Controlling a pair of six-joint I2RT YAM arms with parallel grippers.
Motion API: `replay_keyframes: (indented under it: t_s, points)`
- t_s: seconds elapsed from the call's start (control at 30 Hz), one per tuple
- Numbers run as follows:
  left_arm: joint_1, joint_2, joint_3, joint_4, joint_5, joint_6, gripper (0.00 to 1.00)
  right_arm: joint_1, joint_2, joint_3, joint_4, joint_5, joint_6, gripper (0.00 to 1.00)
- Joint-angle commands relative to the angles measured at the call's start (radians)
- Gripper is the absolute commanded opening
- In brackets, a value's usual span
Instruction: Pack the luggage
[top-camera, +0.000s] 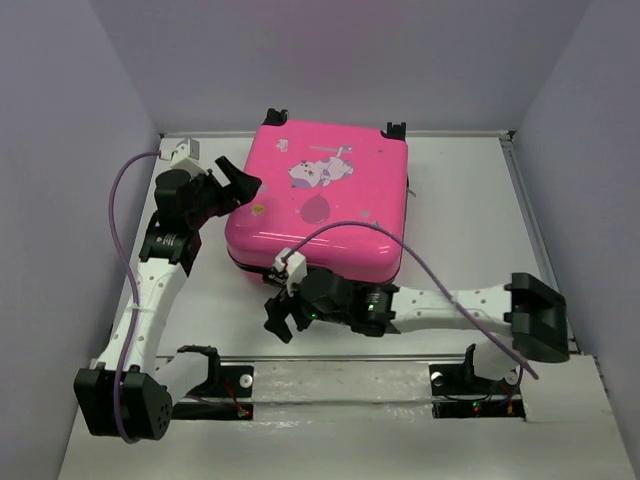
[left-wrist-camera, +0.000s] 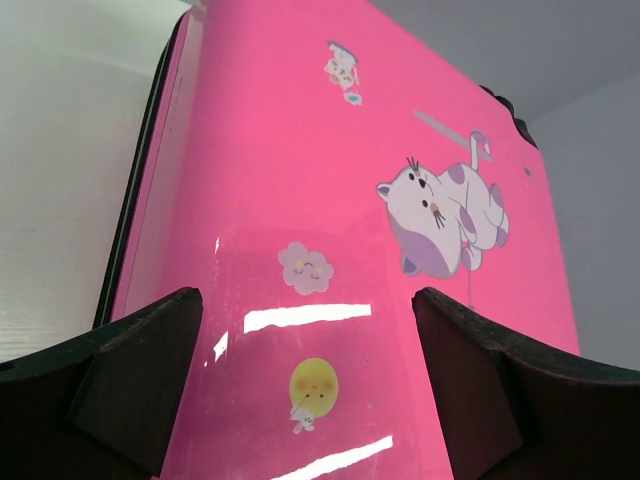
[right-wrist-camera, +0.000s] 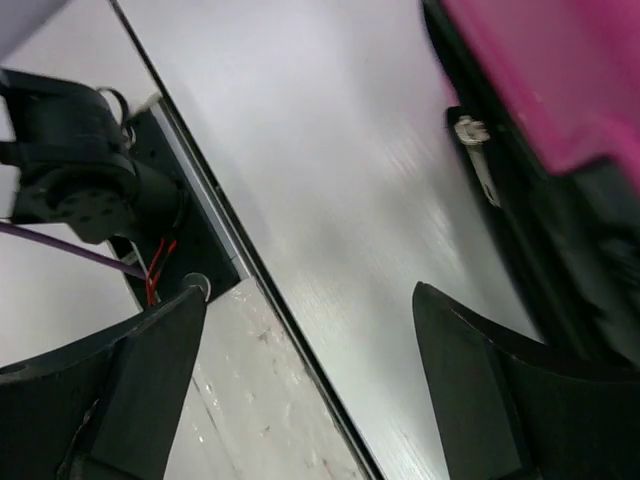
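Observation:
The luggage (top-camera: 320, 205) is a hot-pink hard-shell suitcase with a cartoon cat print, lying flat and closed at the back middle of the table. My left gripper (top-camera: 243, 190) is open and empty, its jaws wide apart just above the lid's left edge; the left wrist view shows the pink lid (left-wrist-camera: 330, 200) filling the space between my fingers (left-wrist-camera: 140, 380). My right gripper (top-camera: 281, 318) is open and empty, low over the table just in front of the suitcase's near left corner. The right wrist view shows the pink shell (right-wrist-camera: 540, 80), its black trim and a zipper pull (right-wrist-camera: 473, 150).
White walls close in the table on the left, back and right. A dark rail (right-wrist-camera: 230, 240) marks the near table edge, with the left arm's base (right-wrist-camera: 80, 180) and the mounting plates (top-camera: 215, 380) in front of it. Purple cables trail from both arms.

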Motion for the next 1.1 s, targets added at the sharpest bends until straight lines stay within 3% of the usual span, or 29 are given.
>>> replay_keyframes:
  t_s: [0.0, 0.17, 0.27, 0.3, 0.47, 0.53, 0.7, 1.07]
  points:
    - [0.003, -0.009, 0.089, -0.002, -0.048, 0.052, 0.99, -0.066, -0.297, -0.035, -0.175, 0.079, 0.012, 0.9]
    - [0.035, 0.022, 0.16, -0.006, -0.117, 0.081, 0.99, -0.315, -0.465, -0.072, -0.208, 0.004, 0.013, 0.86]
    - [0.066, 0.056, 0.19, 0.0, -0.154, 0.081, 0.99, -0.502, -0.538, -0.086, -0.211, 0.059, 0.025, 0.35]
    - [0.106, 0.081, 0.187, 0.007, -0.136, 0.072, 0.99, -0.622, -0.545, -0.089, -0.212, 0.054, 0.028, 0.09]
    - [0.161, 0.164, 0.109, 0.107, -0.111, -0.004, 0.94, -0.969, -0.516, -0.12, -0.209, -0.033, 0.094, 0.07]
    - [0.187, 0.192, 0.088, 0.153, -0.087, -0.031, 0.9, -1.051, -0.496, -0.136, -0.203, -0.024, 0.102, 0.07]
    - [0.233, 0.337, 0.036, 0.211, -0.019, -0.112, 0.77, -1.085, -0.399, -0.144, -0.173, -0.03, 0.102, 0.07]
    - [0.192, 0.47, -0.214, 0.394, -0.089, -0.268, 0.48, -1.085, -0.158, -0.077, -0.105, -0.191, 0.147, 0.07]
